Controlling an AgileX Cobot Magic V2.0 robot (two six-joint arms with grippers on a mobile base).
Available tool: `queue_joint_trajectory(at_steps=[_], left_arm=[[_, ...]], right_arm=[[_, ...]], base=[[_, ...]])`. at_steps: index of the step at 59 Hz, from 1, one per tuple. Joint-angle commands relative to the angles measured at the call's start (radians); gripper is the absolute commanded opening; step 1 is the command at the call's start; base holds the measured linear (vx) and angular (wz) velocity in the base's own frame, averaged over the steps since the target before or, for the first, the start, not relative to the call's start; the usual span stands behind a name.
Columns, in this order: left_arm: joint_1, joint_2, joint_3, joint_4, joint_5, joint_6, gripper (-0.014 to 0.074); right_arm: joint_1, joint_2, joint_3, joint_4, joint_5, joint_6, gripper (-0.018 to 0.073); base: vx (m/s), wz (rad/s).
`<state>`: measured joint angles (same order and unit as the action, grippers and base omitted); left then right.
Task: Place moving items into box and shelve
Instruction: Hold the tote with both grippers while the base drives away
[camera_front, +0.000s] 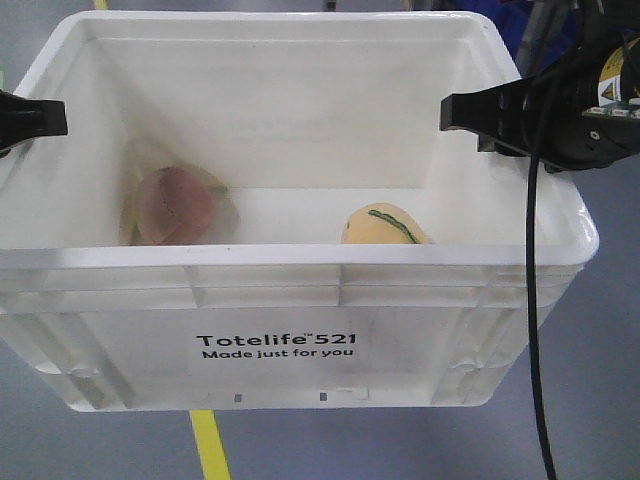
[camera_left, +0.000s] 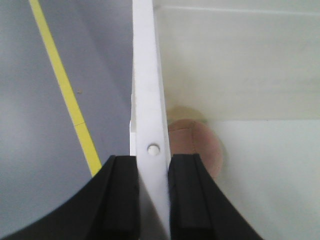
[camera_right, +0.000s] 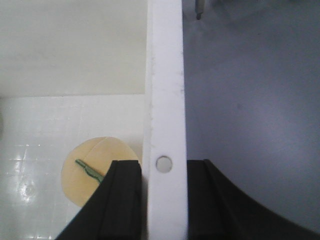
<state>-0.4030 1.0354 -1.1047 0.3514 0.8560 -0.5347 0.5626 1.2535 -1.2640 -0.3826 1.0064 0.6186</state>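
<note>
- Both moving items are seen inside the large white rectangular plastic box (camera_front: 300, 258) with a ribbed rim and the black print "Totelife 521 Made just for you", so the first part of the task is judged as done
- The dusty pink-grey plush ball (camera_front: 175, 205) is lying on the bottom at the left side, close against the left wall
- The pale yellow plush ball (camera_front: 385, 225) with a green stitched stripe is lying at the right side, near the right wall and well apart from the first one
- The left pincer (camera_left: 151, 170) is closed on the left rim of the box, with one black finger outside the wall and one inside
- The right pincer (camera_right: 164, 170) is clamped in the same way on the right rim
- The carrying and the shelving of the box are judged to be what is left
- No shelf is seen in any view, and it cannot be told whether the box is lifted or is resting on the grey floor (camera_front: 600, 400)
- The box is of hard, smooth, slightly glossy plastic, with straight walls and rounded corners
- A small round stud is seen on the rim between the fingers in both wrist views
- The balls look soft and matt, with stitched seams, and it is expected that they would roll if the box were tilted
- A black cable (camera_front: 535, 300) is hanging in front of the right wall
</note>
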Motion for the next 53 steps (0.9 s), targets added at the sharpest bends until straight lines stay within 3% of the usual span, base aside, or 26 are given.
queue_joint_trajectory(at_steps=[1, 53], left_arm=[[0.007, -0.026, -0.044, 0.118, -0.08, 0.006, -0.0022], [0.007, -0.026, -0.044, 0.118, -0.08, 0.006, -0.0022]], right_arm=[[-0.012, -0.042, -0.039, -0.141, -0.048, -0.006, 0.0085], [-0.012, -0.042, -0.039, -0.141, -0.048, -0.006, 0.0085]], base=[[0.32, -0.55], [0.28, -0.53]])
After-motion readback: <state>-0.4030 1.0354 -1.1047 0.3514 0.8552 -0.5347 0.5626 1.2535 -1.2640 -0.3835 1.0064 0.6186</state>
